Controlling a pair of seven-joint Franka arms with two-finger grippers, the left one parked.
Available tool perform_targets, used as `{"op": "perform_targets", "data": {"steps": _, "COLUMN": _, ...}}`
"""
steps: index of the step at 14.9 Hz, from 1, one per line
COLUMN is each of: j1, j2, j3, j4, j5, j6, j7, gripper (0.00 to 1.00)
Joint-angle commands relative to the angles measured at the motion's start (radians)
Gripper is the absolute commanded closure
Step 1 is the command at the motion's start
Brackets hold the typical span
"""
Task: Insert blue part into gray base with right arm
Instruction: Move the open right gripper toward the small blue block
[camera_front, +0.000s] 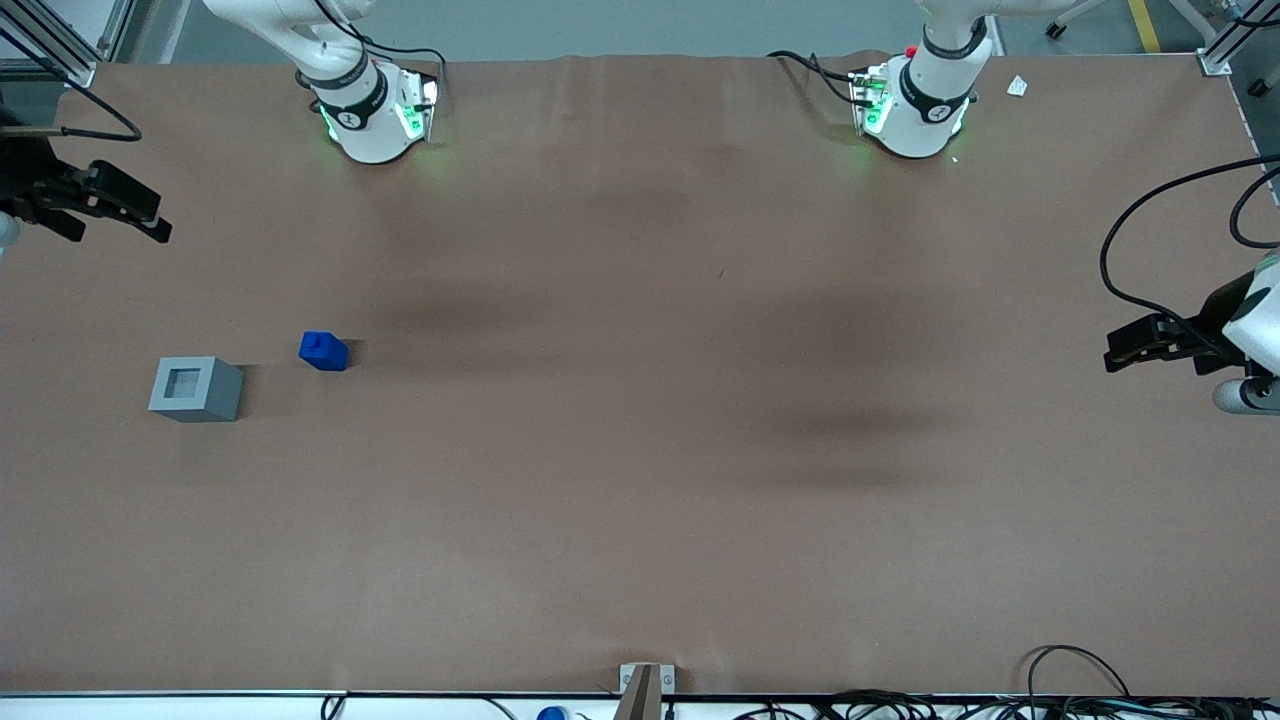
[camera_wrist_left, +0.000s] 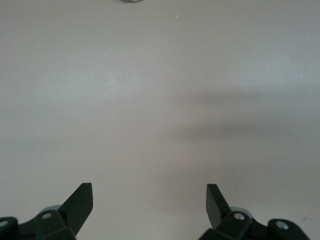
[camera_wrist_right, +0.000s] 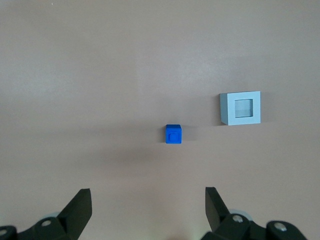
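The blue part (camera_front: 323, 351) lies on the brown table, stub end up, and shows in the right wrist view (camera_wrist_right: 173, 134) too. The gray base (camera_front: 196, 388) stands beside it, a little nearer the front camera, socket facing up; it also shows in the right wrist view (camera_wrist_right: 241, 108). The two are apart. My right arm's gripper (camera_front: 155, 222) hangs above the table at the working arm's end, farther from the front camera than both things. In the right wrist view the gripper (camera_wrist_right: 148, 202) is open and empty, with the blue part ahead of its fingers.
Both arm pedestals (camera_front: 375, 115) (camera_front: 915, 105) stand at the table's back edge. A small white scrap (camera_front: 1017, 86) lies near the parked arm's pedestal. A metal bracket (camera_front: 646, 680) and loose cables (camera_front: 1075, 670) sit at the front edge.
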Motion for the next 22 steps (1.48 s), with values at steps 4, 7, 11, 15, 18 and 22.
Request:
{"op": "perform_targets", "data": {"steps": 4, "j1": -0.010, "j2": 0.001, "j3": 0.004, "j4": 0.002, "j5": 0.014, "j6": 0.000, "j7": -0.013, "gripper": 0.00}}
{"op": "perform_targets", "data": {"steps": 7, "j1": -0.014, "j2": 0.018, "j3": 0.004, "j4": -0.004, "j5": 0.014, "j6": 0.001, "j7": -0.013, "gripper": 0.00}}
{"op": "perform_targets", "data": {"steps": 11, "j1": -0.020, "j2": 0.035, "j3": 0.003, "j4": -0.085, "j5": 0.008, "j6": 0.047, "j7": -0.016, "gripper": 0.00}}
{"op": "perform_targets", "data": {"steps": 15, "j1": -0.034, "j2": 0.033, "j3": 0.003, "j4": -0.246, "j5": 0.007, "j6": 0.191, "j7": -0.039, "gripper": 0.00}}
{"op": "perform_targets", "data": {"steps": 18, "j1": -0.033, "j2": 0.032, "j3": 0.004, "j4": -0.370, "j5": 0.007, "j6": 0.324, "j7": -0.041, "gripper": 0.00}}
{"op": "perform_targets", "data": {"steps": 22, "j1": -0.034, "j2": 0.032, "j3": 0.003, "j4": -0.550, "j5": 0.008, "j6": 0.539, "j7": -0.041, "gripper": 0.03}}
